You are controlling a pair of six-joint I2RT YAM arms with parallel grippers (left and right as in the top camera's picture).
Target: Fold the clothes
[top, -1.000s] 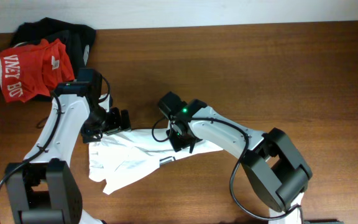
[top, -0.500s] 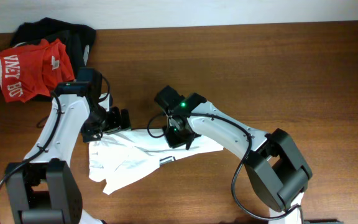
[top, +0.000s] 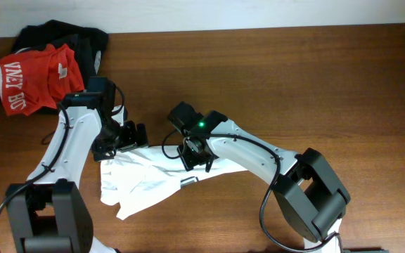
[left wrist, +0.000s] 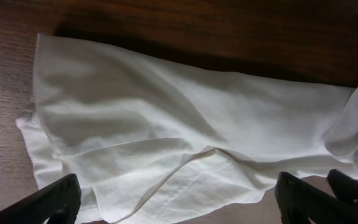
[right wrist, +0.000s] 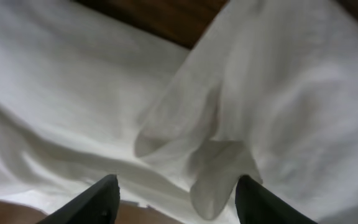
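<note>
The white T-shirt (top: 146,179) lies crumpled and partly folded on the wooden table, in front of both arms. My left gripper (top: 133,135) hovers over its upper left edge. In the left wrist view the shirt (left wrist: 166,124) fills much of the frame and the left gripper (left wrist: 182,205) is wide open above it, holding nothing. My right gripper (top: 195,157) is over the shirt's upper middle. In the right wrist view the right gripper (right wrist: 179,202) is open, and a raised fold of white cloth (right wrist: 222,168) stands between the jaws, close to the right finger.
A red shirt with white lettering (top: 30,81) lies on a black garment (top: 83,39) at the table's far left corner. Bare wooden table (top: 315,84) stretches to the right and behind the arms.
My right gripper has moved left and slightly up over the shirt. The left arm and the shirt's left part have not moved.
</note>
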